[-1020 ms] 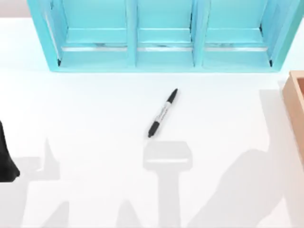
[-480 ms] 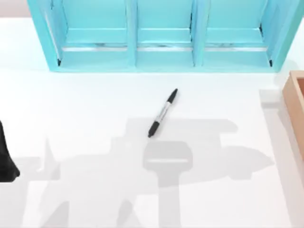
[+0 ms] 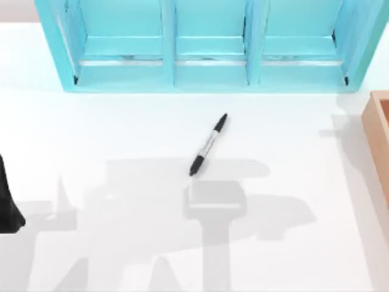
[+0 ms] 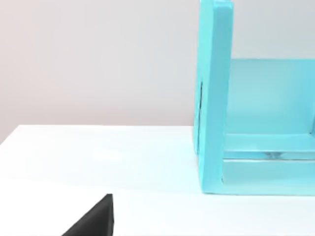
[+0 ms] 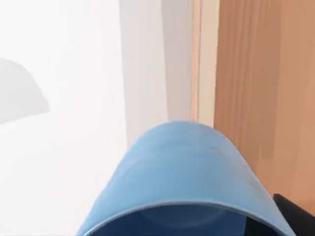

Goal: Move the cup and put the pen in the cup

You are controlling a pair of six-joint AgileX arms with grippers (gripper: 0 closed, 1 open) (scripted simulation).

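Blue plastic fills the near part of your right wrist view: the cup (image 5: 182, 182), smooth and slightly tapered, sits right up against that camera with its rim toward the lens. That closeness suggests your right arm is carrying it, so the step in hand looks like moving the cup. A dark corner, perhaps of the right hand (image 5: 295, 214), peeks out beside the rim, but you cannot tell whether its fingers are clamped on the cup or apart. Past the cup lie the white counter (image 5: 59, 147) and a tan wooden box (image 5: 261, 73).

From above, the pen (image 3: 208, 145) lies flat and diagonal on the counter near the middle, well apart from everything else. It is slim and round, black at both ends with a pale grey labelled barrel, so expect it to roll if nudged. Behind it stands a glossy turquoise shelf (image 3: 206, 76) with three bays; the wooden box sits at the right edge.

Your left arm (image 3: 7, 204) is parked at the left edge, and you cannot tell the state of its hand either.

Next, you need the cup set down upright on open counter, clear of the pen, before anything goes for the pen.
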